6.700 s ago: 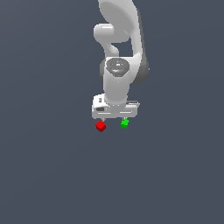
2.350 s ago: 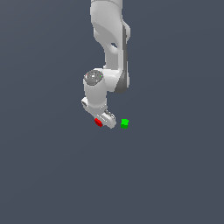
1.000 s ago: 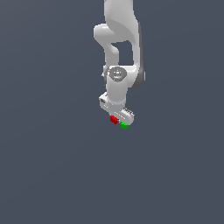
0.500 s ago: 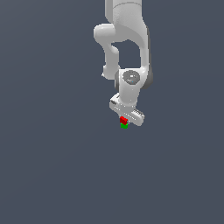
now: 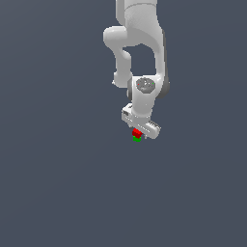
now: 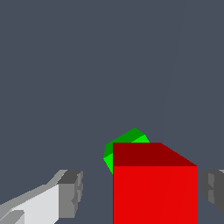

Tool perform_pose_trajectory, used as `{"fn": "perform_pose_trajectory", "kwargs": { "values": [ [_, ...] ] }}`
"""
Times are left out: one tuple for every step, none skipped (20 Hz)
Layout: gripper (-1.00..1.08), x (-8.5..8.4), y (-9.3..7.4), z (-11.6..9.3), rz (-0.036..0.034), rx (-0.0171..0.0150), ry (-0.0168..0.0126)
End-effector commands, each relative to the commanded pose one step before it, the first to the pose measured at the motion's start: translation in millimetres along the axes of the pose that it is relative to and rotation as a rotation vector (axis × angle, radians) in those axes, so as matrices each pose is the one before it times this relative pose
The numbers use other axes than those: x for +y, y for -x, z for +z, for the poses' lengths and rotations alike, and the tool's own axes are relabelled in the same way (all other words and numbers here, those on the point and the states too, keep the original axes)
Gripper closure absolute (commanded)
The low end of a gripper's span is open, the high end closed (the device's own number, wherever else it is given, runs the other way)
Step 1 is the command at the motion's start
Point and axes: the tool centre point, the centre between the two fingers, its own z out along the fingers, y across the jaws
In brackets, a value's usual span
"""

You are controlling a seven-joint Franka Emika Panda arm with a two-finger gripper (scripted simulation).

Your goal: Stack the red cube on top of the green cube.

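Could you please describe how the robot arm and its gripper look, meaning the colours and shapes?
The arm is glossy white with thick, rounded segments and darker grey shading along one side. A round grey disc marks the wrist joint. The gripper is a white, boxy bar. In the wrist view its fingers are white with grey, ridged pads. No cables or markings are visible.

Two cubes are showing in all: one red cube (image 5: 136, 131) (image 6: 154, 183) and one green cube (image 5: 137, 139) (image 6: 125, 146). One robot arm (image 5: 140, 43) is appearing in the exterior view, carrying one claw (image 5: 138, 129) (image 6: 140, 197). That claw is showing two fingers (image 6: 70, 192) in the wrist view. One grey background (image 5: 58, 183) is showing behind everything.
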Motion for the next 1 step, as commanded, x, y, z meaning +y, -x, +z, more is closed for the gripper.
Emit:
{"fn": "perform_pose_trajectory", "kwargs": {
  "values": [
    [-0.92, -0.01, -0.02, 0.00, 0.00012, 0.00005, -0.00002]
  ]
}}
